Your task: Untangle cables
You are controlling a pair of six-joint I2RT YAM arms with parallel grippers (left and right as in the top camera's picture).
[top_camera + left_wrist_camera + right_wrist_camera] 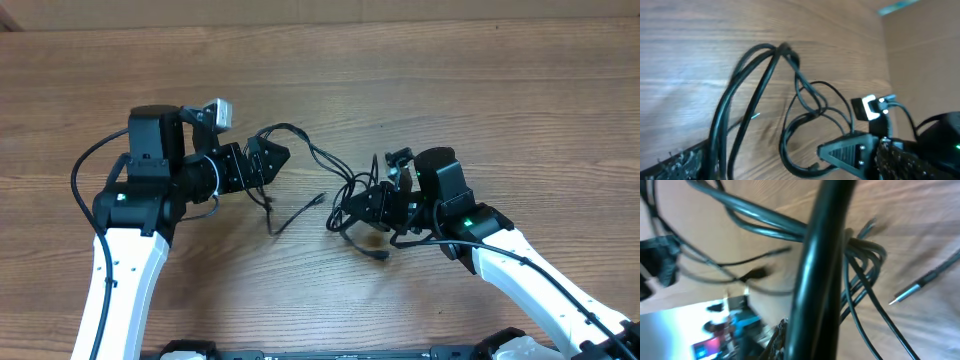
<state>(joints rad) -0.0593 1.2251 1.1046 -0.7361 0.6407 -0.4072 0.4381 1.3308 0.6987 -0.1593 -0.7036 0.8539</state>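
Thin black cables [318, 157] loop loosely between my two grippers over the wooden table. My left gripper [268, 160] is open near one bunch of them. My right gripper [362, 207] is shut on a tangled coil near the table's middle. One loose end [300, 212] lies on the wood between the grippers, and a plug tip [382, 255] lies below the right gripper. In the left wrist view the cables [765, 65] loop away towards the right gripper [850, 150]. In the right wrist view a cable [825, 255] fills the foreground, with a silver-tipped plug [905, 294] beyond it.
The wooden table [470, 90] runs to a pale wall at the back [320, 12]. A brown cardboard wall [925, 60] stands at the right in the left wrist view. Both white arms [120, 270] [540, 285] reach in from the front edge.
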